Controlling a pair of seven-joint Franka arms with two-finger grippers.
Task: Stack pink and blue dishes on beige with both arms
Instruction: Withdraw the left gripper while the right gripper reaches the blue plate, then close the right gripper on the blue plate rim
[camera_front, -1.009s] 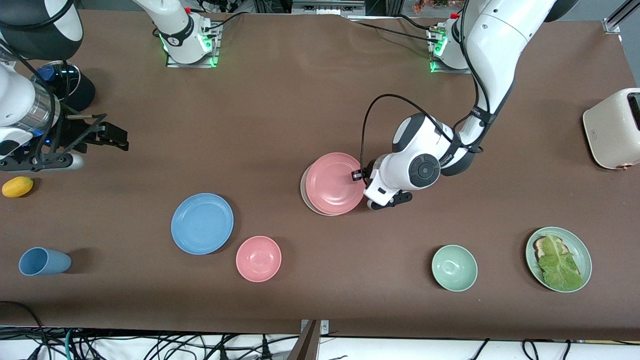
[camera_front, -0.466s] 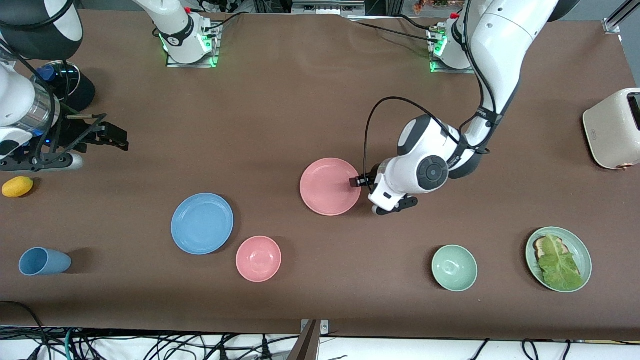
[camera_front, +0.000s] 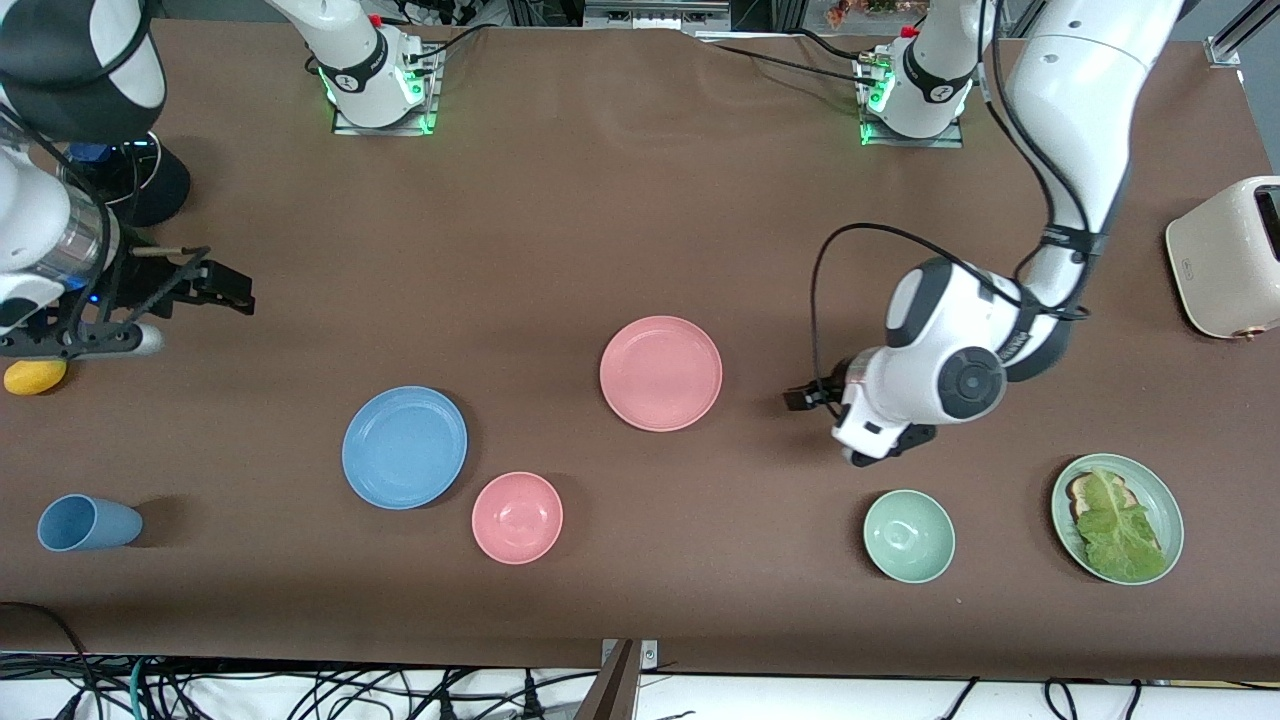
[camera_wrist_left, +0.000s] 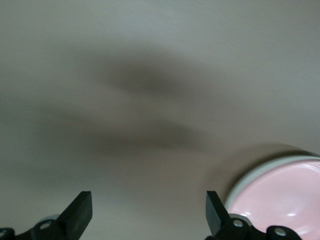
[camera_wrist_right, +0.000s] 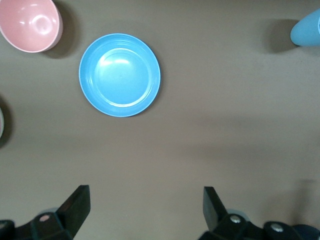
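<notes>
**plate_watcher:** Anyone spotting readable writing? I'm seeing small marks on the arms and the cream toaster (camera_front: 1227, 258), but nothing I can actually read.

**armchair_franka:** Same, no legible labels. Big change though: a second ago the left gripper (camera_front: 800, 398) was pinching the pink plate (camera_front: 660, 373), holding it tilted with the beige plate (camera_wrist_left: 260, 172) peeking out underneath. Now the pink one is lying flat, covering the beige completely from the front camera. Only the left wrist view is still showing a pale rim hugging the pink edge.

**plate_watcher:** And the gripper itself?

**armchair_franka:** It's pulled away toward the left arm's end of the table, hanging over bare brown tabletop, well apart from the stack. Its jaws are standing wide apart with nothing between them.

**plate_watcher:** Right side?

**armchair_franka:** The right gripper (camera_front: 225, 285) is waiting over the table near the right arm's end, hardly shifted, jaws spread wide and holding nothing. Its wrist camera is looking down at the blue plate (camera_front: 404, 447).

**plate_watcher:** So the blue plate is sitting where it was, by itself, toward the right arm's end and nearer the front camera than the stack, just beside the pink bowl (camera_front: 517, 517).

**armchair_franka:** Yep. All the dishes are looking smooth, glossy and round; the table (camera_front: 560, 220) is a flat brown mat-like surface.
</notes>
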